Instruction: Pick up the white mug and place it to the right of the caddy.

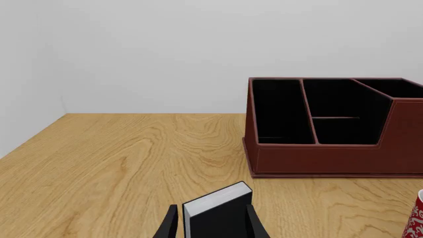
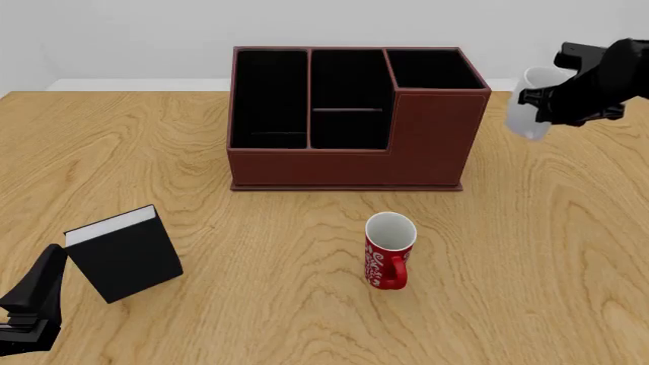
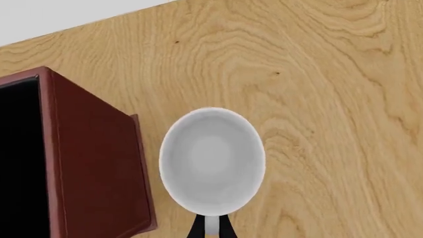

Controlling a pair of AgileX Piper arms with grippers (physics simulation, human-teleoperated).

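At the lower left of the front view, your left gripper (image 2: 36,304) rests low at the table (image 2: 568,251) edge; its fingers (image 1: 173,224) stand apart on either side of the black book (image 2: 124,254), though whether they touch it cannot be told. The book stands tilted, white pages uppermost. At upper centre sits the caddy (image 2: 350,118), its black compartments open upward. Below it, centre frame and well apart, the red mug (image 2: 390,249) stands upright. At the upper right, your right gripper (image 2: 555,97) is pinched on the white mug (image 2: 533,103), which appears to hang above the table just right of the caddy. The right wrist view looks straight into the mug's mouth, beside the caddy's wall.
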